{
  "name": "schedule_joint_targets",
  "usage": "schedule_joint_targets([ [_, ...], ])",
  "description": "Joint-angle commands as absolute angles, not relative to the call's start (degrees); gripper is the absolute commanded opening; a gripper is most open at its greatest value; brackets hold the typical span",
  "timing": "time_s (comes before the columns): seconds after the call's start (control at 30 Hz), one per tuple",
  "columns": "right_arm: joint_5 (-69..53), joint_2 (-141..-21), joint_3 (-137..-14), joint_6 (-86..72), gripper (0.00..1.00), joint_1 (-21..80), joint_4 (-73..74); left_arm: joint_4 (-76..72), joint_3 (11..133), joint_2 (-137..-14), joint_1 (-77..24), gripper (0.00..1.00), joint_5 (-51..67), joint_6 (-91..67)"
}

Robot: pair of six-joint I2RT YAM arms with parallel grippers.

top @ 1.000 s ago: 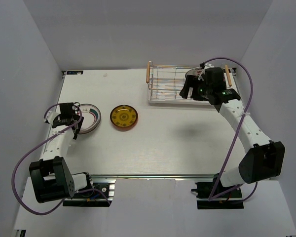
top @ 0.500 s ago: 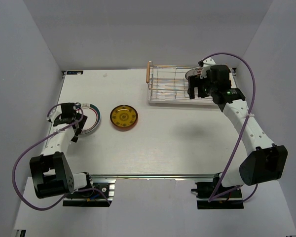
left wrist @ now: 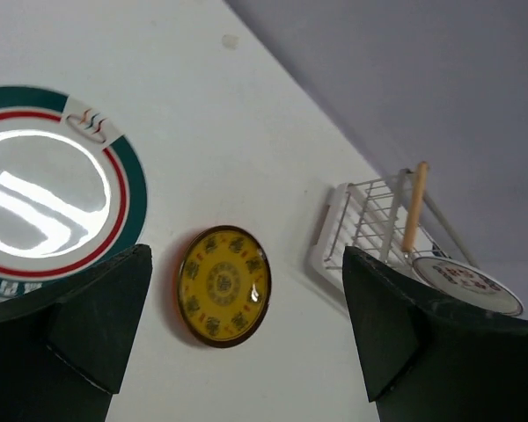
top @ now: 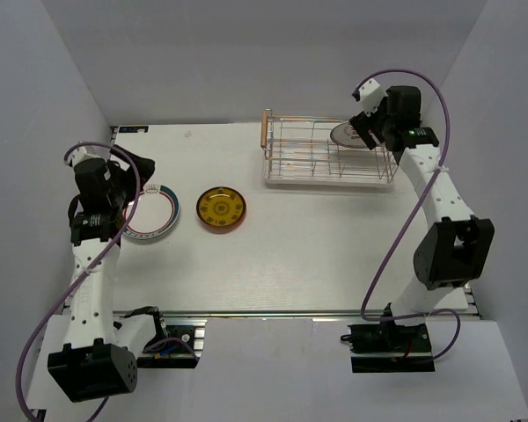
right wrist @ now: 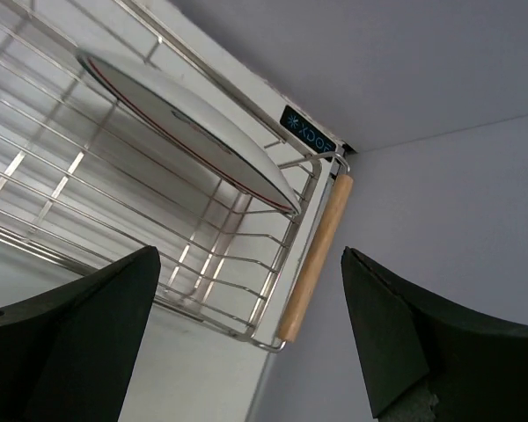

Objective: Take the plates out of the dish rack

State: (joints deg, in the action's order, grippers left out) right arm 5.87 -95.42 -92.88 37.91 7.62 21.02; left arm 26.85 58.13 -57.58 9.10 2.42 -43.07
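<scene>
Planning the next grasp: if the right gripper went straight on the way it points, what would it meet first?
Probably the dish rack wires near its wooden handle, just under the leaning white plate; depth is unclear, so the plate's rim might come first.

i'm looking into a robot test cell, a lab rig rather than a real kitchen. the dish rack (top: 329, 156) sits on a plain white tabletop (top: 317, 255), and flat pale panels (top: 273, 53) wall it in behind the rack and out to both sides of it. along the tabletop edge farthest from the rack runs a metal rail (top: 273, 312) with the left arm base (top: 158, 338) and right arm base (top: 389, 338) bolted by it, wiring exposed. purple cables (top: 396, 71) loop loosely off the arms. past the rack's wooden handle (right wrist: 315, 259), a small printed label (right wrist: 306, 134) marks the tabletop corner.
</scene>
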Motion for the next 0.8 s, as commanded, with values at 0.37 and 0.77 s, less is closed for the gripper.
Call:
schedule_joint_targets([
  [0.37,-2.1,-111.8,-102.9,56.6,0.89,2.2,10.3,15.5,60.6,-59.6,9.1,0.98,12.0,-36.9],
  [0.77,-3.4,-117.3,-106.9,58.5,0.59,1.1,9.8,14.2,60.3,-64.9,8.5,0.98,11.7,-36.6],
])
